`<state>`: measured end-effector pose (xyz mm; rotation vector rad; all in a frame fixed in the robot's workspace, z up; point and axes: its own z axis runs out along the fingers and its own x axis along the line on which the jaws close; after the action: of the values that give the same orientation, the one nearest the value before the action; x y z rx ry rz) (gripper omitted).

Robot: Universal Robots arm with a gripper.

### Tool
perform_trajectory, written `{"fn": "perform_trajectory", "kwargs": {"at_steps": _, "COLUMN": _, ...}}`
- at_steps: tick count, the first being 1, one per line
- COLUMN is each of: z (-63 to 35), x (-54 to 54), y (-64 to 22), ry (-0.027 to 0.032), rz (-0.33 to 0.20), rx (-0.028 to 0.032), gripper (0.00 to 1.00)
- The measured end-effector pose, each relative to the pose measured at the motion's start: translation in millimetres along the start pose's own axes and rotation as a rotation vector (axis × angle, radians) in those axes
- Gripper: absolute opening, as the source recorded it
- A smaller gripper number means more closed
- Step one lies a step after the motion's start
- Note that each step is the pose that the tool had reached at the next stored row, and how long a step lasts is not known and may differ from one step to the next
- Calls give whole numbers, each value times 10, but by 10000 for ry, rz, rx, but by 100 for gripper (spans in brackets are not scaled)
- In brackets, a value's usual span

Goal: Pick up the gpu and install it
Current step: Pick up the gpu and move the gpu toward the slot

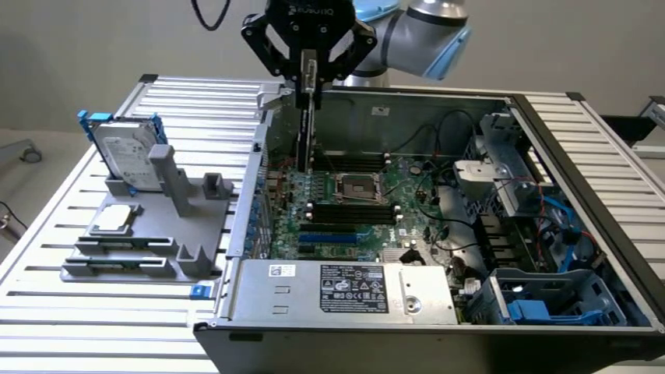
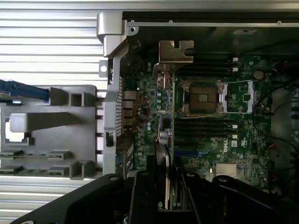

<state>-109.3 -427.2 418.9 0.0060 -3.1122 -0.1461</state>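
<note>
We are looking at the graphics card [image 1: 307, 128] [image 2: 163, 163] hanging upright, thin edge toward us, with its long side running level below the gripper [image 1: 308, 78] [image 2: 164, 200]. The gripper is pinching the card's upper edge between its two fingers, which are standing only partly apart, pressed against the card's flat faces. In the wrist view we are looking down along the card's edge to its grey metal bracket at the far end.

The card is hovering over the open computer case [image 1: 582, 156] [image 2: 112, 93], close to the case wall on the exterior view's left. Its lower edge is sitting over the green motherboard [image 1: 353, 210] [image 2: 233, 140], just beside the processor socket [image 1: 359, 185] [image 2: 202, 97]; we cannot tell whether it is touching the board. The blue slots [image 1: 332, 232] are lying on the board nearer the camera in the exterior view, apart from the card's lower edge.

A silver power supply [image 1: 343, 288] with a label is filling the case's near corner in the exterior view. Outside the case, on the exterior view's left, a grey holder [image 1: 156, 241] [image 2: 56, 112] is resting on the slatted table [image 1: 62, 312]. A hard drive [image 1: 130, 156] in a blue-edged frame is standing in it, and a small square chip [image 1: 114, 220] [image 2: 18, 127] is lying flat on it.
</note>
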Motion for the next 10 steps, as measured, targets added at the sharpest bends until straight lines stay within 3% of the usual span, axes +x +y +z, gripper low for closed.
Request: {"fn": "perform_trajectory", "kwargs": {"at_steps": 10, "z": 106, "x": -460, "y": 81, "ry": -62, "rz": -6, "rx": 4, "gripper": 27}}
